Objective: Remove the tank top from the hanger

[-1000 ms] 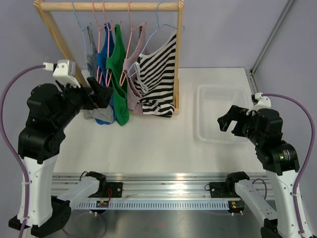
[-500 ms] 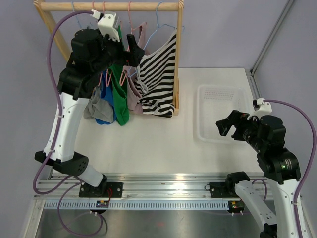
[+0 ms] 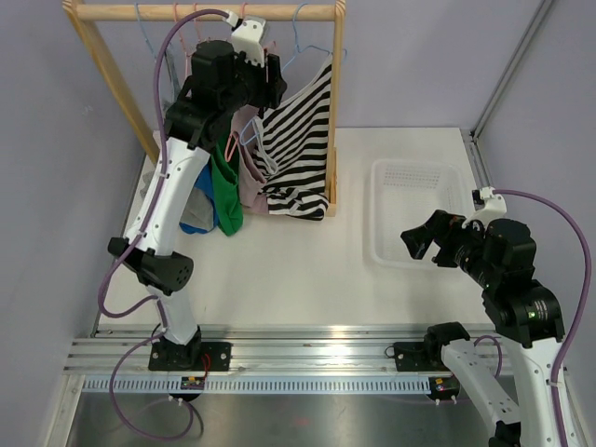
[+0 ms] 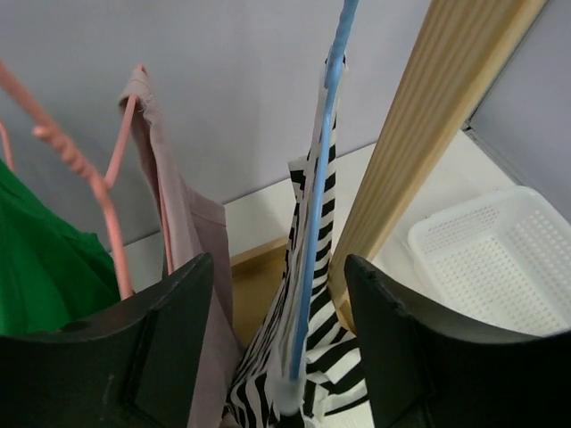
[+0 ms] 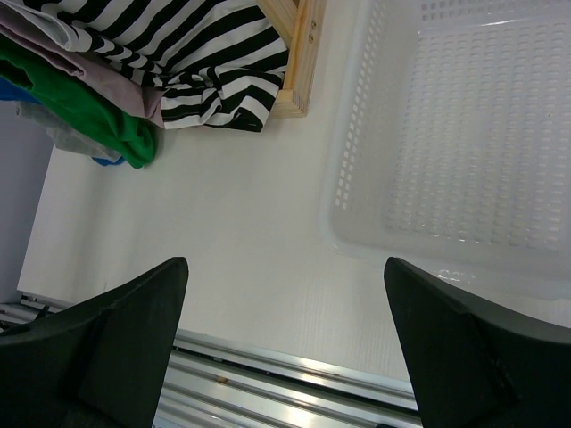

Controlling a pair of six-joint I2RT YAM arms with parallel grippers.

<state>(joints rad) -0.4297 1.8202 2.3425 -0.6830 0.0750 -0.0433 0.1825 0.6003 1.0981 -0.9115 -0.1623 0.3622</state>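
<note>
Left gripper (image 4: pixel 285 361) raised at the wooden clothes rack (image 3: pixel 205 12). Jaws wide apart, holding nothing. The light-blue wire hanger (image 4: pixel 323 169) runs down through the gap between the fingers.

Task item: the black-and-white striped tank top (image 3: pixel 300 140) hangs on that blue hanger at the right end of the rail, beside the rack's right post. Its hem is bunched at the rack foot.

Judgement: this is the reach-and-grasp step. The left gripper should close on the striped strap or the fabric just under the hanger shoulder, not on the wire. It should also keep clear of the dusty-pink top (image 4: pixel 178 223) on the neighbouring pink hanger. Pulling sideways off the shoulder seems safer than pulling straight down.

Right gripper (image 5: pixel 285 357) hovers high above the table, spread open, holding nothing.

The white perforated plastic basket (image 3: pixel 377 250) sits on the table right of the rack. Nothing shows inside it.
</note>
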